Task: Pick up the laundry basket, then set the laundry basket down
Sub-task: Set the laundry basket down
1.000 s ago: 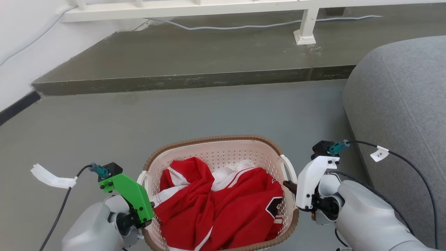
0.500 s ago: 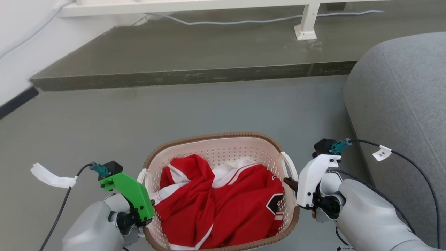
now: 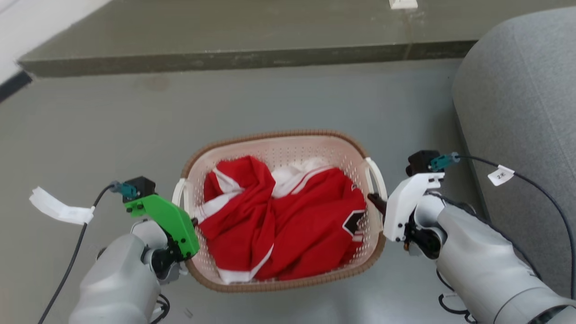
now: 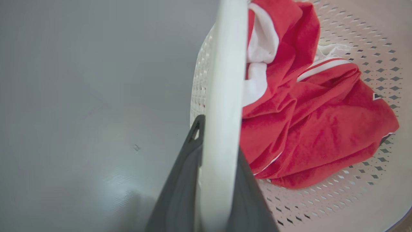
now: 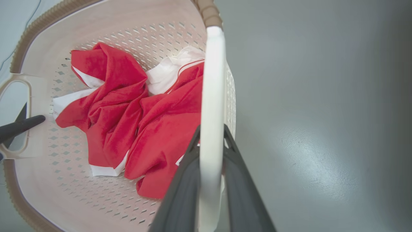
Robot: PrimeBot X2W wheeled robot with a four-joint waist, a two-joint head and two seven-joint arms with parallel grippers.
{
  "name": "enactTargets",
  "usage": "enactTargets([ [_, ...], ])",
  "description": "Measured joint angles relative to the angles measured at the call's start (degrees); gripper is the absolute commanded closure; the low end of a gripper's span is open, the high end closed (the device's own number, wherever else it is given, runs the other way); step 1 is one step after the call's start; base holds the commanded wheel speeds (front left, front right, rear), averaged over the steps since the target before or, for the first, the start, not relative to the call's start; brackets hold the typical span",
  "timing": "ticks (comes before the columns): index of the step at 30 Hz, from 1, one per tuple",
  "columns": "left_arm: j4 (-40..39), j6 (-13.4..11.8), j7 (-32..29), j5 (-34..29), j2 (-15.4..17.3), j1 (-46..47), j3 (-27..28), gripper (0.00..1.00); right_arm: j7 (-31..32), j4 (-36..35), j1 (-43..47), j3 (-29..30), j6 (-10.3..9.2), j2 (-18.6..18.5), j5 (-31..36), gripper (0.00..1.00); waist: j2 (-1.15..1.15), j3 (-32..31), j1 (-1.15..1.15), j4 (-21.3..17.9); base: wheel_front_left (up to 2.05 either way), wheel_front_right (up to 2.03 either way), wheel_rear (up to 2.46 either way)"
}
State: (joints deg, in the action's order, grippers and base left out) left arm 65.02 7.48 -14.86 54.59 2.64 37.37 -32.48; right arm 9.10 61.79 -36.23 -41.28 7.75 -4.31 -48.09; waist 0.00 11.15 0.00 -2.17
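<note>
The laundry basket [image 3: 288, 152], cream perforated plastic with a brown woven rim, sits between my two arms over the grey floor; whether it touches the floor I cannot tell. A red and white garment [image 3: 279, 225] lies crumpled inside it. My left gripper [image 3: 191, 220], under its green mount, is shut on the basket's left loop handle [image 4: 222, 96], one dark finger on each side of it. My right gripper [image 3: 373, 200], under its white mount, is shut on the right loop handle [image 5: 210, 96] in the same way. The left gripper's fingertips [image 5: 19, 127] poke through the far handle in the right wrist view.
A grey sofa [image 3: 517, 90] stands close on the right, just beyond my right forearm. A raised dark step [image 3: 225, 58] crosses the back. A white wall with black skirting [image 3: 13, 83] is at the far left. Bare grey floor [image 3: 112, 126] lies ahead of the basket.
The whole head picture has shifted: the step and sofa sit higher, so the camera has tilted down. Basket and both grippers show higher in the picture, and both keep their hold.
</note>
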Motion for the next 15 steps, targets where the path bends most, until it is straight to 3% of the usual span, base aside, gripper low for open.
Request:
enactTargets([
  [15, -1.1, -0.3, 9.9, -3.5, -0.2, 5.6, -1.0, 1.0, -9.5, -0.4, -6.0, -0.4, 0.22, -1.0, 3.6, 1.0, 0.0, 11.4, 0.0, 0.2, 0.0, 0.0, 0.0],
])
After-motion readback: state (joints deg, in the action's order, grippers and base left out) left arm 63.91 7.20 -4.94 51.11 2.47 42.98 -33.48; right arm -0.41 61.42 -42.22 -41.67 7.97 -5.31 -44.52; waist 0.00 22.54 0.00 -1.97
